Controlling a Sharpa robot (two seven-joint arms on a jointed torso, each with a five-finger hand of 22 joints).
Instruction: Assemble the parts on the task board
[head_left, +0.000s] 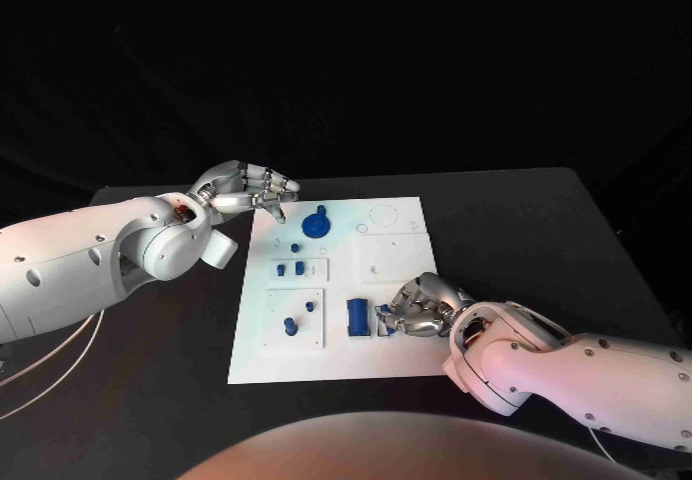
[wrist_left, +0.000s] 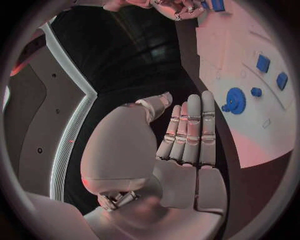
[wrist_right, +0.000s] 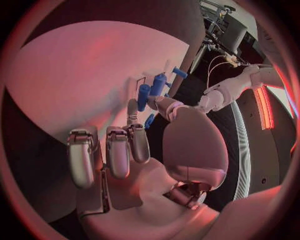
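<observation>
Starting nearest you, your right hand (head_left: 420, 308) sits on the near part of the task board (head_left: 389, 365), fingers curled in over a small piece (head_left: 385, 322); whether they actually pinch it you cannot tell. Just beside those fingers, toward the other arm, lies the blue bar (head_left: 356, 315), long axis running near-to-far. Farthest off, your left hand (head_left: 248, 190) hovers spread and holding nothing at the board's far corner, the blue gear (head_left: 317, 222) just beyond its fingertips.

We find no text, label, brand, number or sign that we can read on the task board (head_left: 339, 300), its parts, the table or the arms.
</observation>
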